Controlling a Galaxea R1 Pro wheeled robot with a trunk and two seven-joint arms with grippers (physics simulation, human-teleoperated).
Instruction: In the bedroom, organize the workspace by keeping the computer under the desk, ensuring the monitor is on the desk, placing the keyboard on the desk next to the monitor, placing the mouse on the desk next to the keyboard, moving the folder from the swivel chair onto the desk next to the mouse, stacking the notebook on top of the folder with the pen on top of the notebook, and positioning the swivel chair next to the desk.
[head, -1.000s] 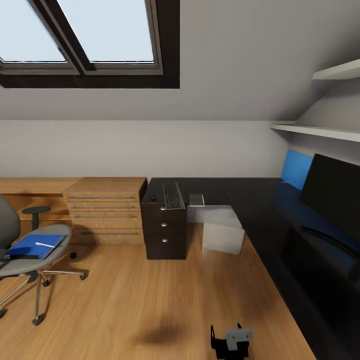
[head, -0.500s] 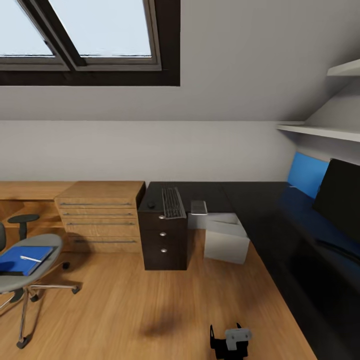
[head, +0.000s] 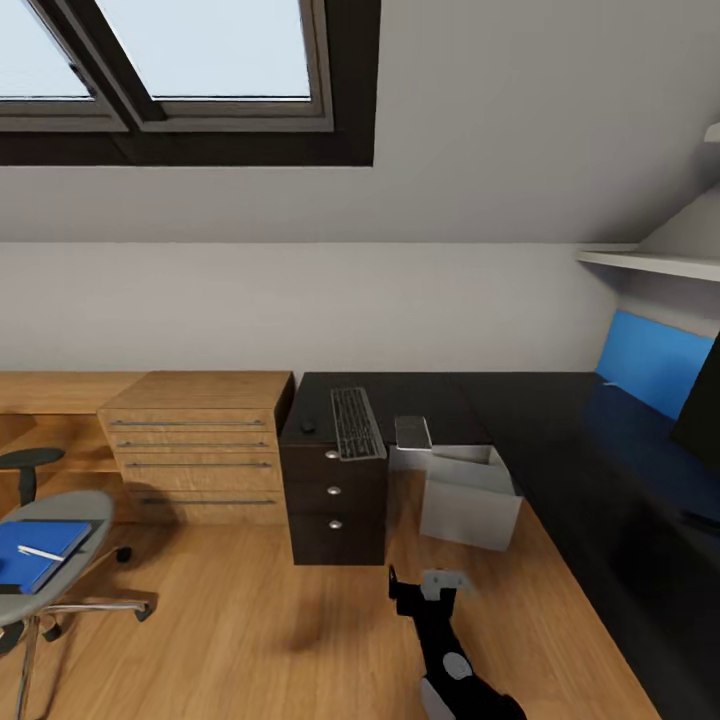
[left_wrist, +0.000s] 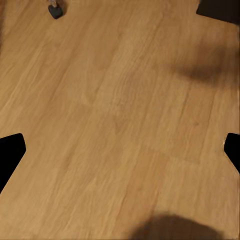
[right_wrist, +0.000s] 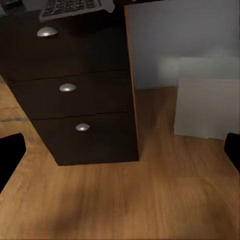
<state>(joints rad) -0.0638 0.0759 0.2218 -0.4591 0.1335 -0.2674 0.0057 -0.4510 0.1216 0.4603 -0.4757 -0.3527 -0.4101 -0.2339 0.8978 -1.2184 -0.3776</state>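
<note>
Glossy black desk (head: 540, 400), round silver knobs.

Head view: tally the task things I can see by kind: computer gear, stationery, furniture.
Computer gear: 4 (keyboard, mouse, computer, monitor at the edge)
Stationery: 2 (folder, pen)
Furniture: 2 (desk, swivel chair)
Unclear: 1 (flat grey item beside the keyboard)
Total: 9
</note>
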